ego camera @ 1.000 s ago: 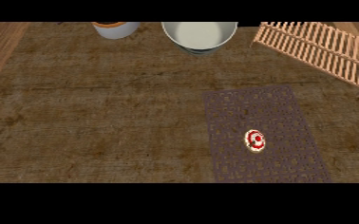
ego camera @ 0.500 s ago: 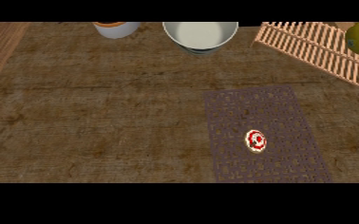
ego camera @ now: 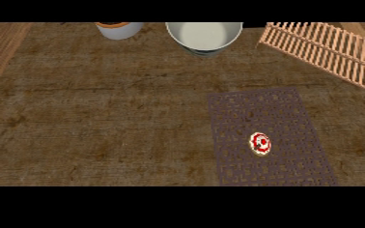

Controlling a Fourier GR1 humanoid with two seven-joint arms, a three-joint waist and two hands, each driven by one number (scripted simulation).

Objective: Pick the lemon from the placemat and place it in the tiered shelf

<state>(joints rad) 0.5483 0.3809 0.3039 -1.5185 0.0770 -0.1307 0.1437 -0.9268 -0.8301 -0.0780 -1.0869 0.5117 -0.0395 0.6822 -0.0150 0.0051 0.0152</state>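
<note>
A small round piece [ego camera: 260, 143] with a yellowish rim and a red and white centre lies on the dark patterned placemat [ego camera: 285, 106], a little below its middle, at the lower right of the head view. The pale wooden slatted shelf [ego camera: 321, 48] stands at the upper right, running off the right edge. Neither of my hands shows anywhere in the view.
A large white bowl [ego camera: 204, 35] stands at the back centre, just left of the shelf. A smaller white pot [ego camera: 119, 29] with an orange rim sits at the back left. The brown counter top [ego camera: 107, 116] spreads left of the placemat.
</note>
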